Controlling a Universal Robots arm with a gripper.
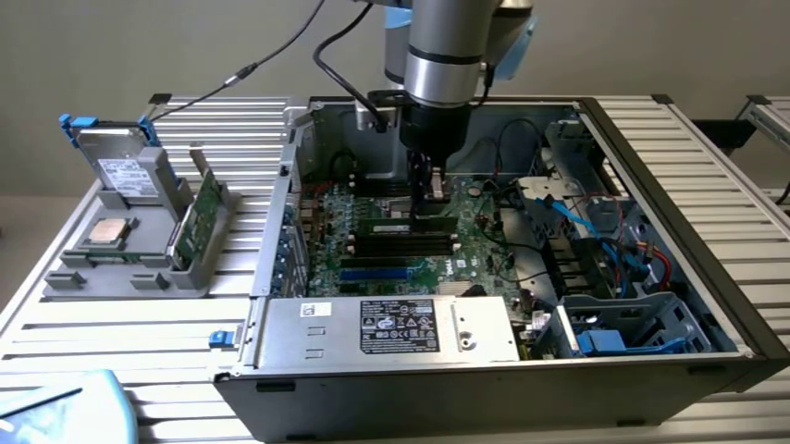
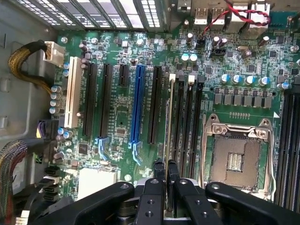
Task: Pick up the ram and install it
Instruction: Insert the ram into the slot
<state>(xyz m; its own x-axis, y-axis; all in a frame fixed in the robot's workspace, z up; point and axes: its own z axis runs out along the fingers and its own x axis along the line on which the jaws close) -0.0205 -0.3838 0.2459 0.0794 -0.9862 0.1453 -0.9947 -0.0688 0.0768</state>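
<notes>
Wrist view shows your pincer (image 2: 166, 174) clenched on the ram (image 2: 169, 117). The stick stands on edge between the two fingers (image 2: 159, 172) and runs out ahead of them, so you see it only as a thin pale line. It lies in line with the black memory slots (image 2: 180, 117) on the motherboard (image 2: 117, 112). You cannot tell from here whether its lower edge has entered a slot. The open processor socket (image 2: 236, 159) lies to one side of the pincer and the long blue slot (image 2: 137, 103) to the other.

In the exterior view the pincer (image 1: 431, 190) reaches down into the open computer case (image 1: 728, 305), low over the board.

Judge the stick as light and stiff but fragile: it should not sag, yet sideways force could crack or skew it. The hold is on its flat faces at the upper edge, which suits it and stays off the contacts below. How far along its length you hold it is hidden, and an off-centre grip may tip it.
</notes>
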